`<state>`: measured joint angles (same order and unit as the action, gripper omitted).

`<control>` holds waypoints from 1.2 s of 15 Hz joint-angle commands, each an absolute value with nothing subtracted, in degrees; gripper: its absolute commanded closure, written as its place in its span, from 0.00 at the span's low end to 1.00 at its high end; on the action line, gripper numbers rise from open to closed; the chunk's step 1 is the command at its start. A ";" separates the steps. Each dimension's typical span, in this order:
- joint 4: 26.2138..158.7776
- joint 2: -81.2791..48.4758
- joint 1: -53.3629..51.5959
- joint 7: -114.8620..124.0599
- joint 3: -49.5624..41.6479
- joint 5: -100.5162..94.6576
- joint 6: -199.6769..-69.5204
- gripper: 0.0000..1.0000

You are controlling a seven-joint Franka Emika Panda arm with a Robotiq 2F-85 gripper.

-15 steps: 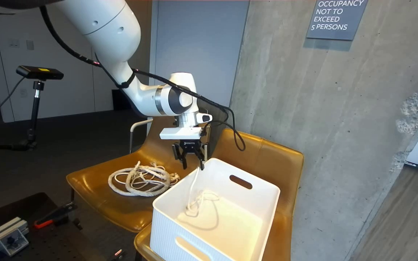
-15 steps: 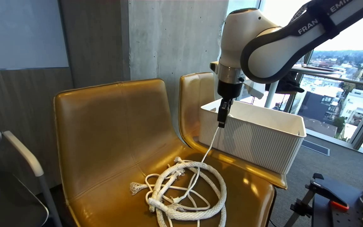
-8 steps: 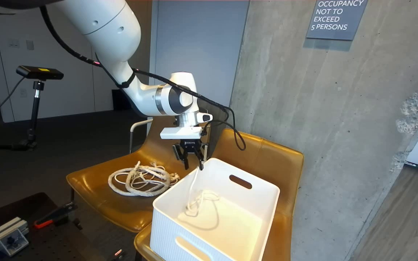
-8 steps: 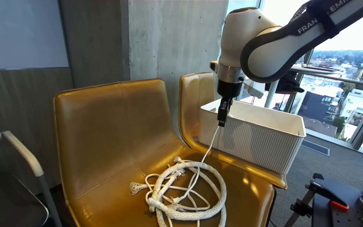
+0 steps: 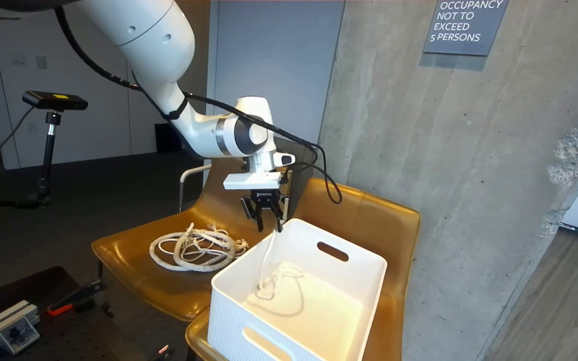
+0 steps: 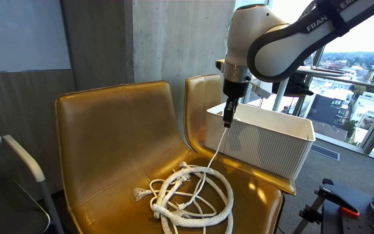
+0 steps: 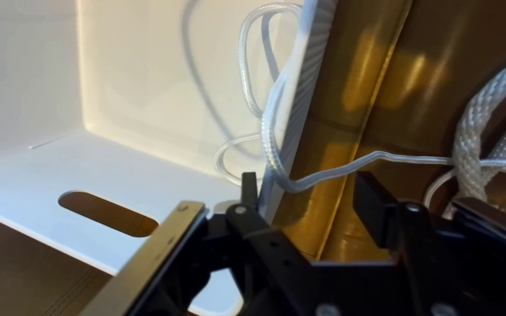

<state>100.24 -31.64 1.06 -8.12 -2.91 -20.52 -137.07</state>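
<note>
Black, with its fingers (image 7: 249, 188) apart, the claw (image 5: 270, 228) hung moderately wide, gripping nothing; its small lettering was too blurred to read. Thin white cord (image 7: 327, 174) showed between the fingertips, draped over the left rim of the white bin (image 5: 324, 301), lay in loops inside, and ran left into a thick rope coil (image 5: 182, 245) on the left tan chair (image 5: 133, 255). Higher up, the arm (image 6: 278, 58) read "FRAN"; to the right, a grey sign (image 5: 466, 25) said "OCCUPANCY NOT TO EXCEED 5 PERSONS".
</note>
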 commanded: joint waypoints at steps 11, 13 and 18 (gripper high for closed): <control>102.02 -29.36 0.82 -9.90 -3.45 -20.65 -137.14 0.43; 102.39 -29.12 0.85 -9.91 -3.55 -20.74 -137.19 0.44; 103.08 -28.78 0.73 -9.68 -3.65 -20.88 -137.23 0.70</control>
